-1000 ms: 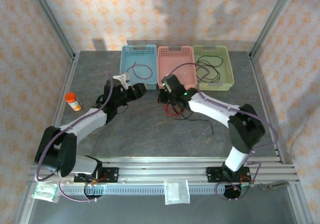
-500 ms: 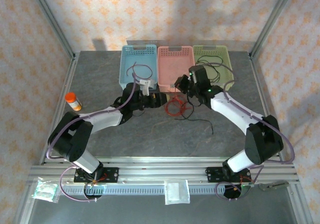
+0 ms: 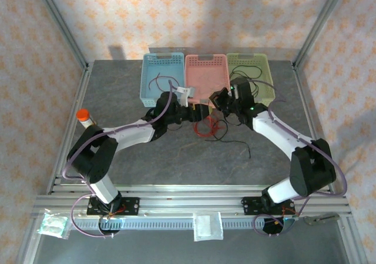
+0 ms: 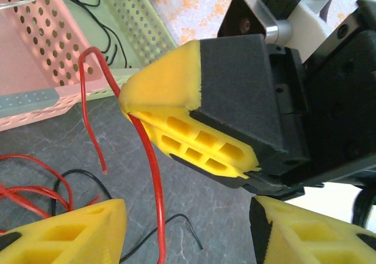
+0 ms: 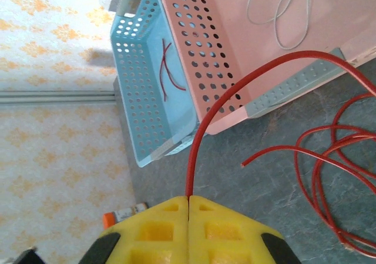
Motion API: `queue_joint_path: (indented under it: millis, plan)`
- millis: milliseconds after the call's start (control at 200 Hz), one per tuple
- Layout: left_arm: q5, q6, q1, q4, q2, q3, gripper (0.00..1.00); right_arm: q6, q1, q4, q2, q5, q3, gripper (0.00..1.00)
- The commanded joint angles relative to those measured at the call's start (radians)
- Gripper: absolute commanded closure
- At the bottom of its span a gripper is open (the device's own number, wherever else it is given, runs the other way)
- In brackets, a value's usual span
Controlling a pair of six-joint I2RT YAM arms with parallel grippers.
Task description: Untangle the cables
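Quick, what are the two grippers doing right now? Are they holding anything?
Left gripper: open; the red cable runs between its fingers, not gripped.
Right gripper: closed, pinching the red cable.

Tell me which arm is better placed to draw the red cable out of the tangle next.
Right, probably. The right gripper is shut on the red cable near the pink basket; the left gripper stands open, the cable passing between its fingers, ungripped.
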Motion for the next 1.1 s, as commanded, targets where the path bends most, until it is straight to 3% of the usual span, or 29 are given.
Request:
queue_joint_path:
  millis: [0, 370, 636, 731, 856, 1036, 1096]
  plan:
    - [-0.076, 0.030, -0.011, 0.016, 0.025, 0.026, 0.44, 0.049, -0.009, 0.059, -0.045, -0.022, -0.014, 1.00]
    - [-0.070, -0.022, -0.018, 0.086, 0.101, 0.084, 0.63, 0.071, -0.016, 0.059, -0.055, -0.026, -0.016, 1.00]
    - [-0.105, -0.001, -0.019, 0.023, 0.053, 0.081, 1.00, 0.039, -0.019, 0.038, -0.079, 0.036, -0.021, 1.00]
    - [-0.120, 0.009, -0.017, -0.005, 0.021, 0.084, 1.00, -0.001, -0.022, 0.033, -0.085, 0.070, -0.010, 1.00]
    - [-0.122, 0.035, -0.016, -0.071, -0.018, 0.124, 1.00, -0.104, -0.024, 0.036, -0.116, 0.148, 0.004, 0.71]
    - [-0.115, 0.048, 0.009, -0.130, -0.073, 0.178, 1.00, -0.230, -0.024, 0.058, -0.182, 0.237, -0.018, 0.45]
    - [-0.106, 0.037, 0.028, -0.137, -0.087, 0.190, 1.00, -0.256, -0.024, 0.072, -0.205, 0.257, -0.036, 0.41]
